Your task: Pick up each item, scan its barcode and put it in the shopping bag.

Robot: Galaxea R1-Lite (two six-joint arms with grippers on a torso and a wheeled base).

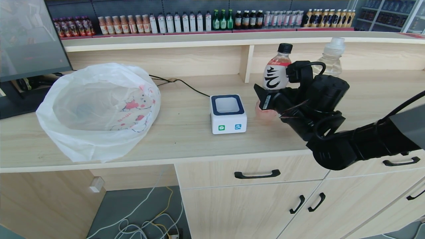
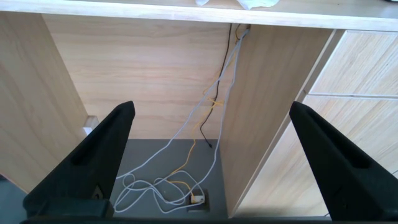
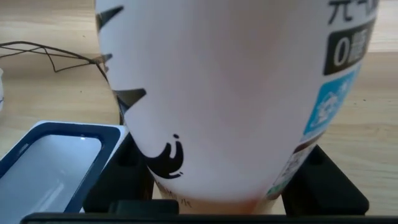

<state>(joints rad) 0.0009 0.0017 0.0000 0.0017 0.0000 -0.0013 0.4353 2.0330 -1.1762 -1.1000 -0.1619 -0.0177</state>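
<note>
Right end effector [image 1: 269, 102] grips the bottle [image 1: 277, 71], left end effector [image 2: 211, 115] spread wide, shopping bag [image 1: 87, 143] standing open.

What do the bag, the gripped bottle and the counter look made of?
Bag: thin plastic film, milky and see-through, crinkled.
Bottle: probably plastic under a glossy white printed sleeve, black cap.
Counter: pale wood grain, matte; laminate or solid wood, cannot tell.

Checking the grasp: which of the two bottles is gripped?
The black-capped bottle with the white label, in the right gripper; the clear white-capped bottle stands free behind.
</note>
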